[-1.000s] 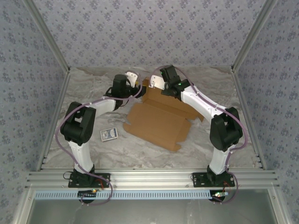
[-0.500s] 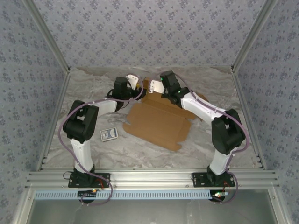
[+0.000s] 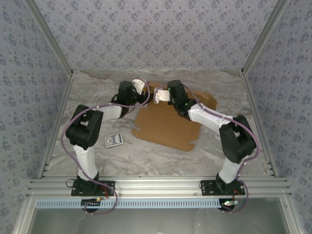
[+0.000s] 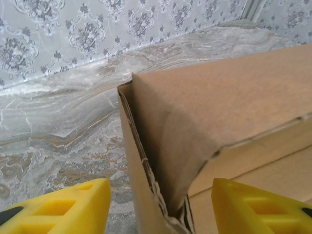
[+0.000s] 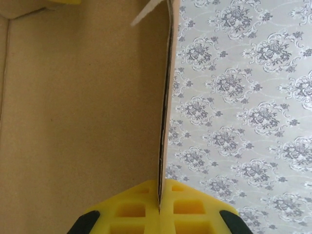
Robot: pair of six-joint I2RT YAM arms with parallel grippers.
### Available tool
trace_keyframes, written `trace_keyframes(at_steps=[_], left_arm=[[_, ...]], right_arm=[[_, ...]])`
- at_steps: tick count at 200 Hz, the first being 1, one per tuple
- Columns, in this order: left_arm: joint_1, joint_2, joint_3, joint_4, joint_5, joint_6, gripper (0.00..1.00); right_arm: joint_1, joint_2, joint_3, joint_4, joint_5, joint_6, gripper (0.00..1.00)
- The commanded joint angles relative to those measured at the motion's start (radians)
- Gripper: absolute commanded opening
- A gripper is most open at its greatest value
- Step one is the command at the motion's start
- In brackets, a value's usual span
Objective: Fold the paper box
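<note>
Grey floral-patterned wallpaper [image 3: 146, 34] lines the walls around a marble-look counter [image 3: 219, 151]. A plain brown corrugated cardboard paper box [image 3: 165, 127] lies partly unfolded at the middle of the counter. Its near panel is flat and its far panels are raised between the two arms. A small blue-and-white card packet [image 3: 113, 140] sits apart from it, off its left near edge.

The left fingers [image 4: 61, 207], yellow and blocky, are spread apart on either side of an upright corner of the box [image 4: 195, 126], with a gap showing on each side. From above they sit at the box's far left corner [image 3: 139, 85].

The right fingers [image 5: 146, 204] are closed together, pinching the thin edge of a standing cardboard panel [image 5: 83, 122]. From above they are at the box's far edge [image 3: 160, 95], near the left fingers.
</note>
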Motion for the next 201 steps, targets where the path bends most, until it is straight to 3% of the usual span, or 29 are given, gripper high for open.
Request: trace_keyframes(at_steps=[1, 72, 109, 147, 201], left_arm=[[0.004, 0.005, -0.023, 0.050, 0.055, 0.030, 0.60], [0.049, -0.134, -0.119, 0.017, 0.085, -0.023, 0.74], [0.112, -0.225, -0.158, 0.003, 0.171, -0.156, 0.76], [0.138, -0.244, -0.044, -0.148, 0.240, -0.316, 0.78], [0.138, -0.119, 0.213, -0.397, 0.268, -0.525, 0.74]], right_arm=[[0.001, -0.001, -0.058, 0.052, 0.031, -0.097, 0.00], [-0.006, 0.009, -0.104, 0.177, 0.031, -0.111, 0.00], [-0.005, 0.010, -0.107, 0.188, 0.030, -0.113, 0.00], [-0.005, 0.009, -0.113, 0.203, 0.031, -0.114, 0.00], [-0.003, 0.011, -0.113, 0.205, 0.035, -0.110, 0.00]])
